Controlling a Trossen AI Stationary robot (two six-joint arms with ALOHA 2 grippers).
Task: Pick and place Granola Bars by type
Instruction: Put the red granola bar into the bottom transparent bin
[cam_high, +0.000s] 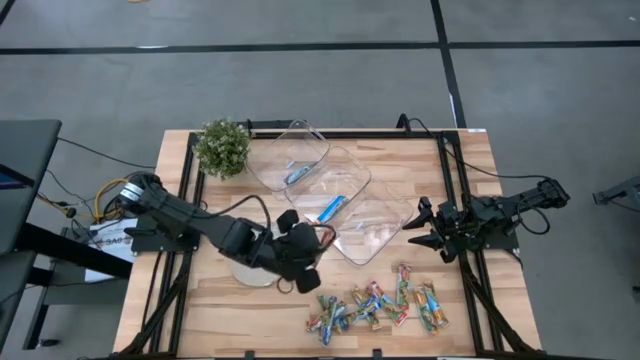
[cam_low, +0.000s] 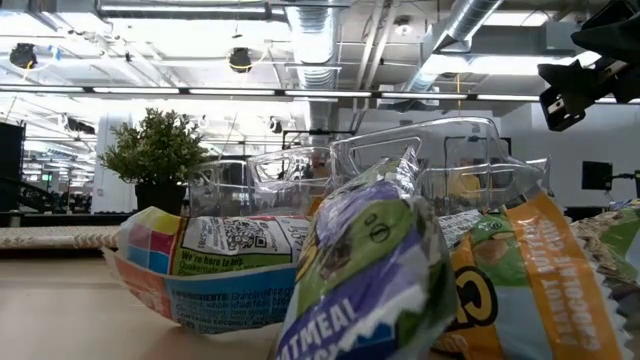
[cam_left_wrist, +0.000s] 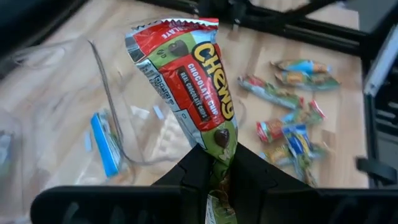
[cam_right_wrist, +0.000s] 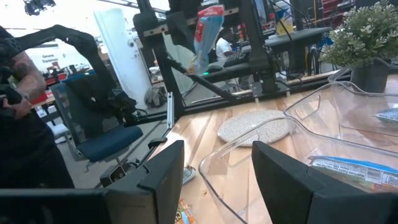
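My left gripper is near the table's middle, between the clear trays and the pile, shut on a red-and-green "Chewy" granola bar. That same bar shows high above the table in the right wrist view. A pile of multicoloured bars lies on the wood near the front edge. One blue-and-white bar lies in the middle tray and another in the far tray. My right gripper waits open at the right, beside the nearest tray. My left gripper pinches the Chewy bar by one end of its wrapper between the two fingers. The rest of the bar sticks out past the fingertips, along the line of the fingers. It is lifted clear of the table.
Three clear plastic trays stand in a slanting row from the far middle toward the right. A round grey disc lies under the left arm, and a potted plant stands at the far left corner. A black frame borders the table's right side.
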